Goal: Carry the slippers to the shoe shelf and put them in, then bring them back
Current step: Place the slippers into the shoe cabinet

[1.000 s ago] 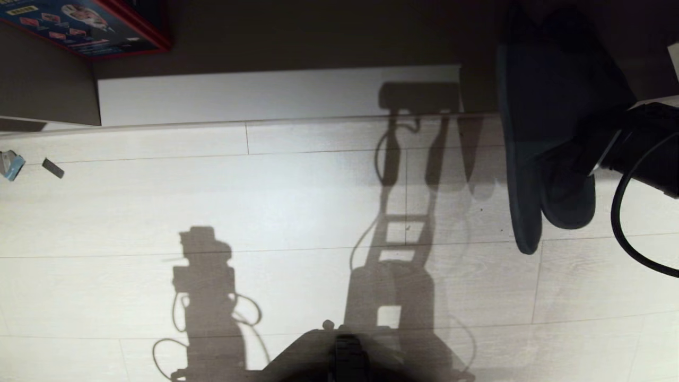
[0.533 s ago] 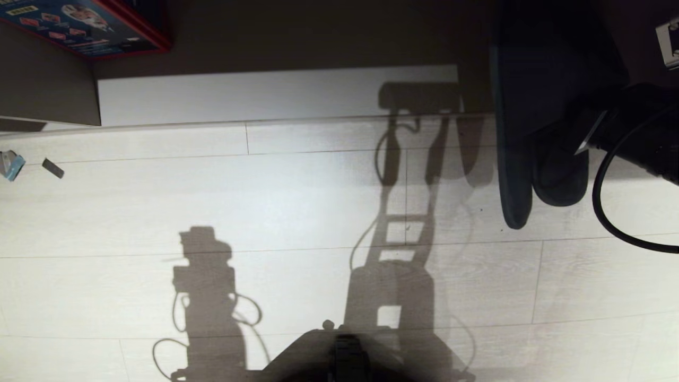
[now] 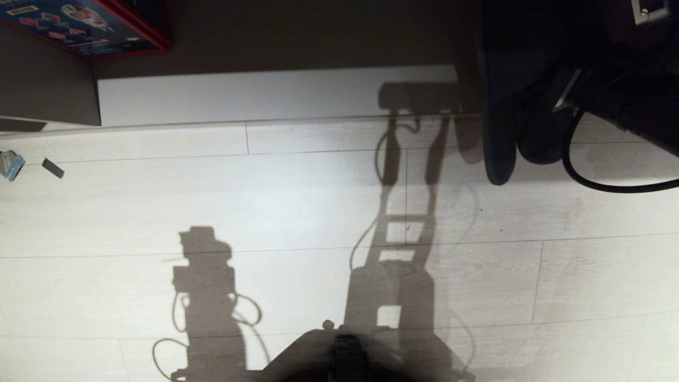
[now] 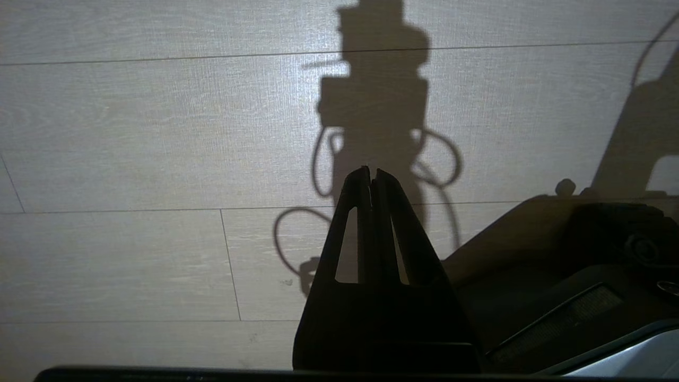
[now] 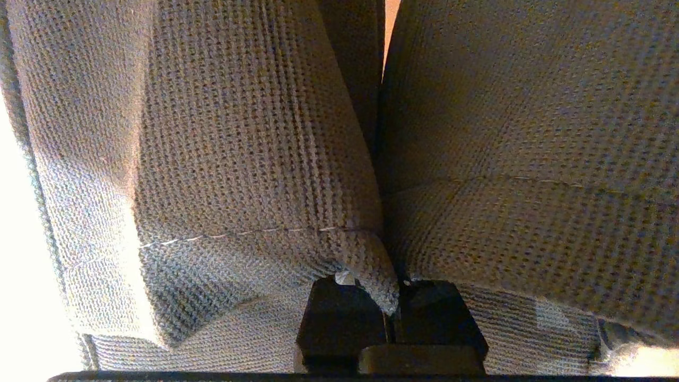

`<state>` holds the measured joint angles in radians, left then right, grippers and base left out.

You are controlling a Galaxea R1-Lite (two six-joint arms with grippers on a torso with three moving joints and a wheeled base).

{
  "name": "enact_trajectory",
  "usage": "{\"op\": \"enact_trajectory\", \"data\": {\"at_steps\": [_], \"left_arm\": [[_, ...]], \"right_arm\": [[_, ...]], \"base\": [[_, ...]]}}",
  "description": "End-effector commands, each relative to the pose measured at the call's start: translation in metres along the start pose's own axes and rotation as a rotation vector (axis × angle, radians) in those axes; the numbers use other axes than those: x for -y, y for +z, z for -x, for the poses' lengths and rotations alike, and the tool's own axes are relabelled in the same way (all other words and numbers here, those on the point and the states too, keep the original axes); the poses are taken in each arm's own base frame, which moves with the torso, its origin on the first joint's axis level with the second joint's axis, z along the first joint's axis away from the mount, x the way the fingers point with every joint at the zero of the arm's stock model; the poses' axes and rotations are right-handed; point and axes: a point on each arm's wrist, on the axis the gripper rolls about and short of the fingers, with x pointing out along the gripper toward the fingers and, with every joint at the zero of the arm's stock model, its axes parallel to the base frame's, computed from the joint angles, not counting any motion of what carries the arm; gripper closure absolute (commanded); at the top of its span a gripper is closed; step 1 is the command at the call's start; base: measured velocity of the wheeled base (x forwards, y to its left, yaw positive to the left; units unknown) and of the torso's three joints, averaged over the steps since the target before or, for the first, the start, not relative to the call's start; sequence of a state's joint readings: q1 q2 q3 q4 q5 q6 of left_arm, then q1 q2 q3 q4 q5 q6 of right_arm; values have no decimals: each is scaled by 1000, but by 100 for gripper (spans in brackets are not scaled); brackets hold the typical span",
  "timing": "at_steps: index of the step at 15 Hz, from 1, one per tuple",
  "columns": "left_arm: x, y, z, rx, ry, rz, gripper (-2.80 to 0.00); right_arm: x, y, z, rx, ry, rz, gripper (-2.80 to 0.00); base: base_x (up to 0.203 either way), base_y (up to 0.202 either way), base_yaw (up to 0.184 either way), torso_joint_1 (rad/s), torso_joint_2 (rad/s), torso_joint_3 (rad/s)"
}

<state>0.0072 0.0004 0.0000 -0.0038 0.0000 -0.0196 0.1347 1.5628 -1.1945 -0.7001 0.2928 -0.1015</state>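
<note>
The right gripper [image 5: 392,302] was clamped tight on the slippers [image 3: 498,106], pinching the knit edges of both where they met; the pair hung dark at the head view's upper right, above the pale floor [image 3: 265,212]; the left gripper [image 4: 371,180] hung idle, fingers pressed together, holding nothing.

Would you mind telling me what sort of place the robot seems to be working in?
Probably a home or office room: pale wood-plank floor, a low shoe shelf of grey board with a pale base, and slippers.
</note>
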Motion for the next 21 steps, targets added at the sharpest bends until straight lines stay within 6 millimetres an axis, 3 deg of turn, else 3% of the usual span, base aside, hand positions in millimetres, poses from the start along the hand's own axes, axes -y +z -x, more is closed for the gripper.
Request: {"op": "enact_trajectory", "data": {"at_steps": [1,11,18,19,21], "left_arm": [[0,0,0,1,0,0,0],[0,0,0,1,0,0,0],[0,0,0,1,0,0,0],[0,0,0,1,0,0,0],[0,0,0,1,0,0,0]], "right_arm": [[5,-5,-18,-1,1,3,0],[22,15,-54,33,-9,53,0],[24,20,-59,35,-5,60,0],[25,20,-60,28,-4,68,-280],[25,15,-60,0,-4,73,-280]], "base": [[0,0,0,0,0,0],[0,0,0,0,0,0],[0,0,0,0,0,0],[0,0,0,0,0,0],[0,0,0,0,0,0]]}}
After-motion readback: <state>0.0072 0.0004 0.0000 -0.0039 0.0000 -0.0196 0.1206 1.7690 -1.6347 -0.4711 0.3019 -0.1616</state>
